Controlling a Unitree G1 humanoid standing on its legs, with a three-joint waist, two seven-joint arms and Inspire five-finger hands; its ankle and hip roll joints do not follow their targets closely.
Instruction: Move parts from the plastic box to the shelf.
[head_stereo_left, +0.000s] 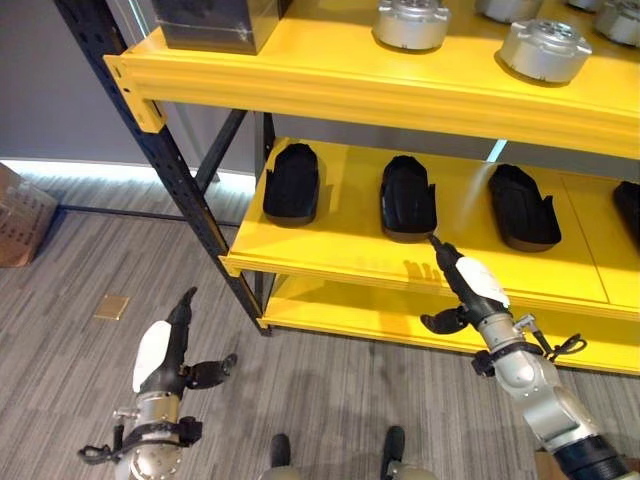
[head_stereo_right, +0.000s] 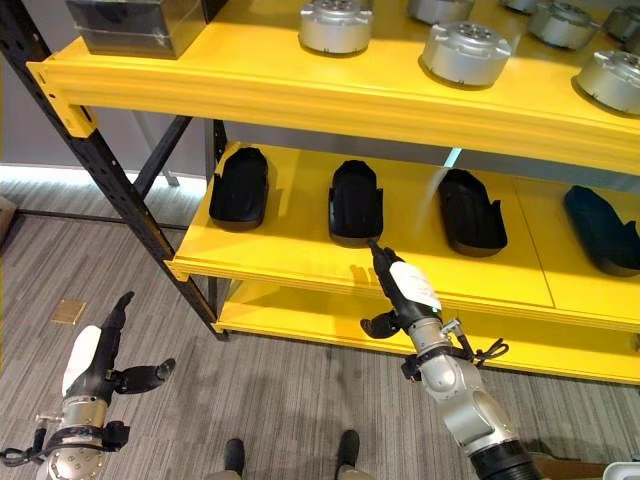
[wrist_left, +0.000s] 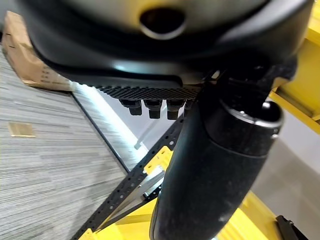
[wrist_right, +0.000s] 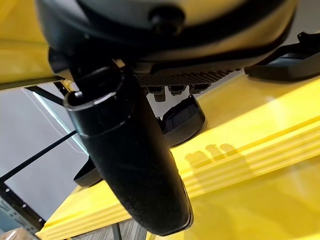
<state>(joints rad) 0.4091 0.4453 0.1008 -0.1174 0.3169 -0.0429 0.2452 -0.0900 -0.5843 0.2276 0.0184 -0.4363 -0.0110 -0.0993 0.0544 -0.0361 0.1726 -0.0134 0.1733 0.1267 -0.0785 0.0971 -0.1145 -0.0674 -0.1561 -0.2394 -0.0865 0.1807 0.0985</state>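
Right hand: I see my right hand (head_stereo_left: 470, 285) at centre-right of the left eye view, fingers straight and thumb out to the side, holding nothing. Its fingertips reach to the near end of the second black part on the middle shelf; I cannot tell whether they touch it.
Left hand: my left hand (head_stereo_left: 165, 350) sits at the lower left of the frame over the grey carpet floor (head_stereo_left: 70, 360), fingers relaxed and straight, thumb spread, empty.
Black parts: dark moulded parts lie in a row on the middle shelf (head_stereo_left: 350, 255). The first black part (head_stereo_left: 292, 183) is at centre-left, the second black part (head_stereo_left: 407, 197) in the middle, the third black part (head_stereo_left: 522, 207) to the right; each is apart from its neighbours. A fourth black part (head_stereo_right: 600, 230) shows at the right edge of the right eye view.
Top shelf: round silver parts (head_stereo_left: 545, 50) stand along the upper right, and a dark box (head_stereo_left: 215, 22) sits at upper centre-left on the top shelf (head_stereo_left: 330, 80).
Cardboard box: a cardboard box (head_stereo_left: 20, 215) is at the left edge, on the floor.
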